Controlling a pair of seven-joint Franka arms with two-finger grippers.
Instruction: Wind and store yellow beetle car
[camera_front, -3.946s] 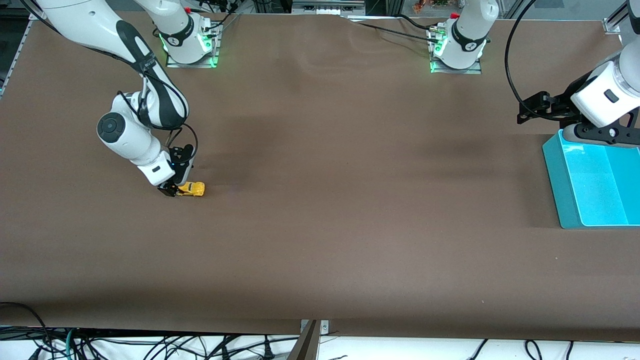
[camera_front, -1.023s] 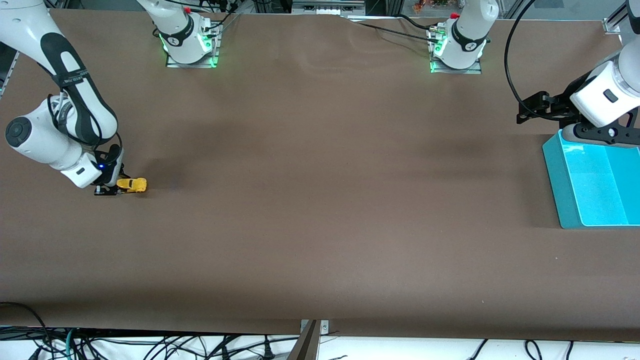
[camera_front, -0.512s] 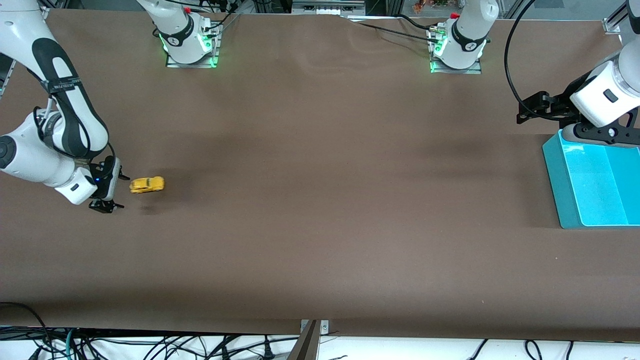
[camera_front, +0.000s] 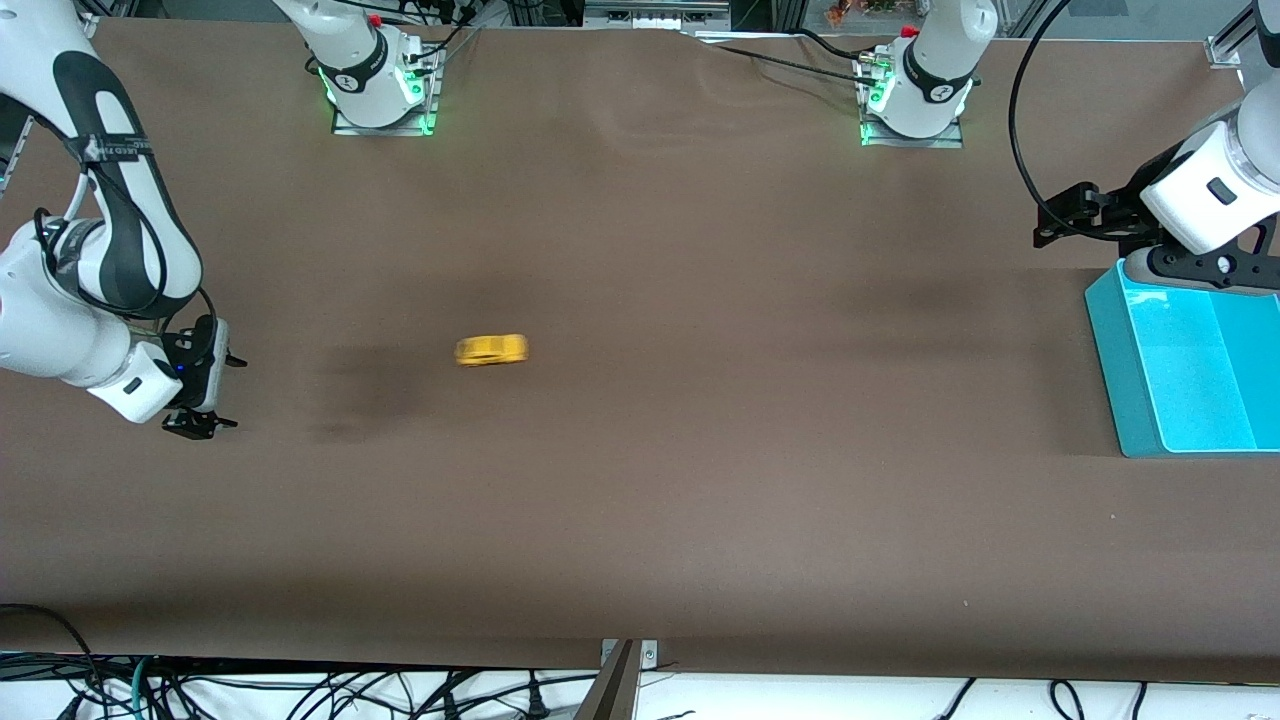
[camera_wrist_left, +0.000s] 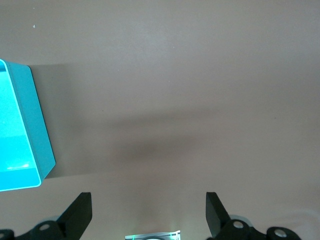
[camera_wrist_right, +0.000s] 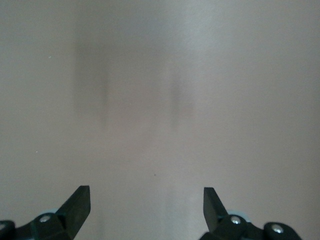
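Car: the tiny bright yellow beetle car (camera_front: 491, 350) sits blurred on the brown table (camera_front: 640, 500), mid-table, nothing around it.
Bin: open teal plastic bin (camera_front: 1180, 370) at the left arm's end.
Right gripper (camera_front: 205, 392): released, empty, fingers spread, low at its own end.
Left gripper (camera_wrist_left: 148, 215): spread wide, empty, waiting beside the bin.

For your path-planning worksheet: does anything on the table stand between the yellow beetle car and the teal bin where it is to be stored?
Nothing visible does. The yellow beetle car sits on bare brown table, and only open surface lies between it and the teal bin at the left arm's end. The open left gripper hangs beside the bin; the open right gripper is apart from the car.
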